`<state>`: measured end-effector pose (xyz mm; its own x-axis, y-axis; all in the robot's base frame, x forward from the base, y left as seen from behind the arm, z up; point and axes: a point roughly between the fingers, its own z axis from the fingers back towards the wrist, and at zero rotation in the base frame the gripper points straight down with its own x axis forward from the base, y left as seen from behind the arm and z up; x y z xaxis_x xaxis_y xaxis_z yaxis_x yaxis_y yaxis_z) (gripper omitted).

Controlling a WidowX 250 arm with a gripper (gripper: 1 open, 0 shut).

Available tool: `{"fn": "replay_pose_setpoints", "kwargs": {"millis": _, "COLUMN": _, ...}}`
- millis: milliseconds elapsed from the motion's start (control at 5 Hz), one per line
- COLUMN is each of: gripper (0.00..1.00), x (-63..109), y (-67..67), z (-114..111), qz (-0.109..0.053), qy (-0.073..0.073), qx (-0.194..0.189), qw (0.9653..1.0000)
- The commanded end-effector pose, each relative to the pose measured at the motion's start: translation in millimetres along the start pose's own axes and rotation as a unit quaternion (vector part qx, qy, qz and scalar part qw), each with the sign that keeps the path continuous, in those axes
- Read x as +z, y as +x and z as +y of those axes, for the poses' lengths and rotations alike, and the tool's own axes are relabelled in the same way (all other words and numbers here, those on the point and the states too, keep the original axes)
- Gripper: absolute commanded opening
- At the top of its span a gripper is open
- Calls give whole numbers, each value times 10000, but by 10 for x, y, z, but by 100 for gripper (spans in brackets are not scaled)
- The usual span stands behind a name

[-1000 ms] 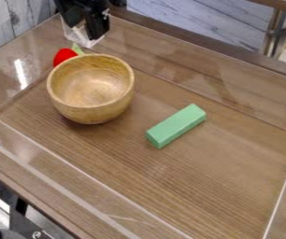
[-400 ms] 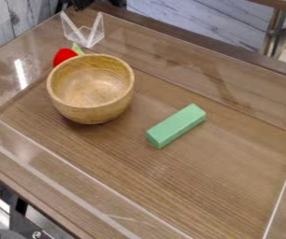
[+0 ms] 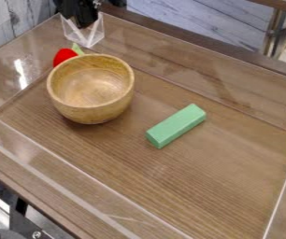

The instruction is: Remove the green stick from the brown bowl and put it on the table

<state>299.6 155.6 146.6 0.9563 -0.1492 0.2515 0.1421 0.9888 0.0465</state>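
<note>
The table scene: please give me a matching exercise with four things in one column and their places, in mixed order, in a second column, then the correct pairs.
Things:
1. green stick
2. brown bowl
3. red toy fruit
4. pincer

Places:
A. top left, above the table
B. lying flat on the table, right of the bowl
C. behind the bowl, partly hidden by its rim
D. left of centre, standing empty

Pairs: 1-B, 2-D, 3-C, 4-A
</note>
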Motion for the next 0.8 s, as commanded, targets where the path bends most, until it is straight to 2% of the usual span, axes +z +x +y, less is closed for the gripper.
{"fn": "replay_pose_setpoints", "kwargs": {"millis": 0, "gripper": 100, "x": 125, "y": 93, "z": -39, "qz": -137, "qy": 4, "qx": -280, "qw": 9995}}
{"fn": "replay_pose_setpoints", "kwargs": {"millis": 200, "gripper": 100, "x": 156, "y": 152, "z": -122, "qz": -125, "qy": -105, "qx": -502, "qw": 9986}}
{"fn": "replay_pose_setpoints", "kwargs": {"millis": 600, "gripper": 100, "x": 165, "y": 121, "z": -139, "qz": -88, "qy": -130, "qx": -99, "qw": 9998}}
